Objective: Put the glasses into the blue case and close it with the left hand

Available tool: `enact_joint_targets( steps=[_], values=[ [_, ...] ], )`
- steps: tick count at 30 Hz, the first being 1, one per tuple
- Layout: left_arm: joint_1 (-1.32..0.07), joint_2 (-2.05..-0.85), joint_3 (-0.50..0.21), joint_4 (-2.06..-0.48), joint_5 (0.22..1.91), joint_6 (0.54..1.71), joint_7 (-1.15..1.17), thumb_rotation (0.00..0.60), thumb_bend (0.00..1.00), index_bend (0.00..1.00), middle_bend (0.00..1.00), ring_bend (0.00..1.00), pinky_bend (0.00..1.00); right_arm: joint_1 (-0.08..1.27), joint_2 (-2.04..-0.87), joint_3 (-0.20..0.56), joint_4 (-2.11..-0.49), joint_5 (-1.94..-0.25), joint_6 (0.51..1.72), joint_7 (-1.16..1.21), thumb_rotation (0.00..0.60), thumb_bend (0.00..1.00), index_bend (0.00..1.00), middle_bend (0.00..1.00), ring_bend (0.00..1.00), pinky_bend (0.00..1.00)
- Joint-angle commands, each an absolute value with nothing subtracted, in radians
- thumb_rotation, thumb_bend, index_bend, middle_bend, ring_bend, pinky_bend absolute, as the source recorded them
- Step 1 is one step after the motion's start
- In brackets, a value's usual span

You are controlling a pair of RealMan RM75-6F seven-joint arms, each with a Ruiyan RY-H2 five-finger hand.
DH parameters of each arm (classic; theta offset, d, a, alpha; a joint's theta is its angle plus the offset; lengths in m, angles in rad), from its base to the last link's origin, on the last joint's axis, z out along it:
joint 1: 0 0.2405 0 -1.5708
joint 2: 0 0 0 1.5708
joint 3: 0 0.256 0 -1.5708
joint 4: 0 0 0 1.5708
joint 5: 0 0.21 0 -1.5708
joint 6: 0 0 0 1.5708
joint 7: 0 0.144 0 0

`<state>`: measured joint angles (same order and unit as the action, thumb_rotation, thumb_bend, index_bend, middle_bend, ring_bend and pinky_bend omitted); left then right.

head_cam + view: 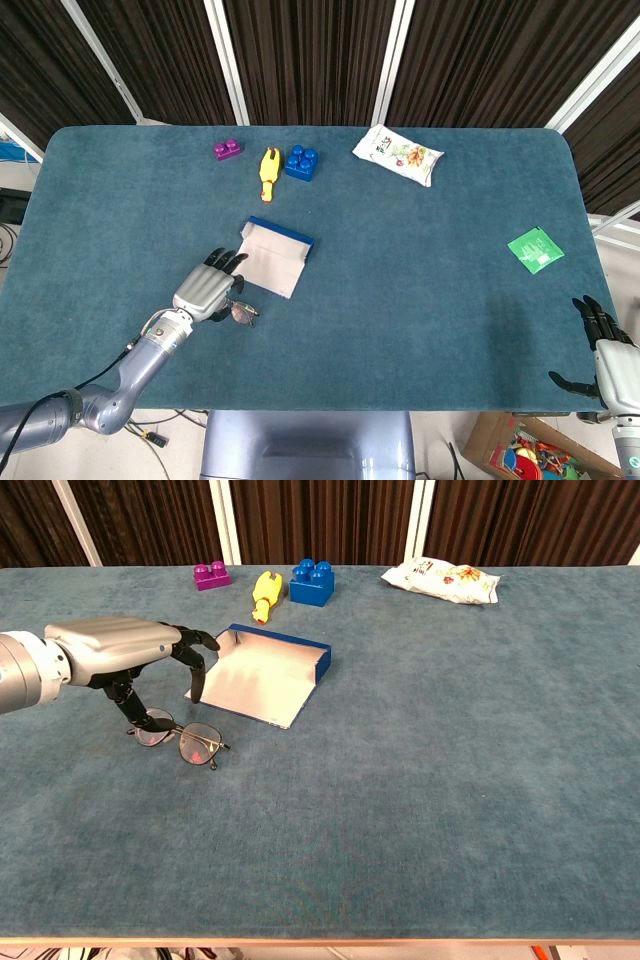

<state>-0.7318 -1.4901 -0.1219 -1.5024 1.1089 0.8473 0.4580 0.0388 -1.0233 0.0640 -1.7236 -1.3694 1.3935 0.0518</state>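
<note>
A: The glasses (238, 310) in the head view?
B: On the near-left part of the table (420, 330), just near of the blue case (272, 256), which lies open with its pale inside up. The left hand (205, 288) hovers over them and hides most of the frame; one lens shows at its right.
A: Its fingers?
B: Spread and reaching toward the case, holding nothing I can see.
A: The right hand (606, 355)?
B: At the near-right edge, fingers apart, empty, near of a green packet (535, 249).
A: And the chest view?
B: The glasses (180, 734) lie flat. The left hand (125, 652) is above them, fingers (197, 668) curled downward but apart; the thumb reaches the far-left lens, though I cannot tell whether it touches. The case (262, 674) sits just right of the hand.
</note>
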Motion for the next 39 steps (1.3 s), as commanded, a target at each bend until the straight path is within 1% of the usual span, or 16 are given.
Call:
enact_joint_targets(
  steps=[1,8,12,30,39],
  values=[
    [-0.743,-1.504,-0.112,-1.47,1.092,0.835,0.468,0.6,0.27,0.45,0.05,0.0,0.0,0.039,-1.023,0.064,-1.724,-1.369,1.394,0.051,0.6,0.18,0.0,0.01,0.12,0.24],
    [-0.753,-1.522,-0.102,-1.423,1.089,0.833,0.459,0.6,0.27,0.46,0.05,0.0,0.0,0.039,-1.024,0.065,-1.724,-1.366,1.394,0.048,0.6,0.18,0.0,0.01,0.12,0.24],
    [-0.759,-1.531,-0.098,-1.406,1.088,0.821,0.439,0.6,0.29,0.47,0.06,0.0,0.0,0.039,-1.023,0.066,-1.726,-1.363,1.392,0.048,0.6,0.18,0.0,0.01,0.12,0.24],
    [-0.776,-1.56,-0.084,-1.378,1.095,0.831,0.446,0.6,0.31,0.54,0.07,0.0,0.0,0.04,-1.018,0.065,-1.731,-1.359,1.385,0.05,0.6,0.18,0.0,0.01,0.12,0.24],
    [-0.784,-1.566,-0.08,-1.384,1.069,0.834,0.479,0.6,0.32,0.54,0.07,0.0,0.0,0.04,-1.017,0.065,-1.731,-1.36,1.385,0.053,0.6,0.18,0.0,0.01,0.12,0.24]
  ],
)
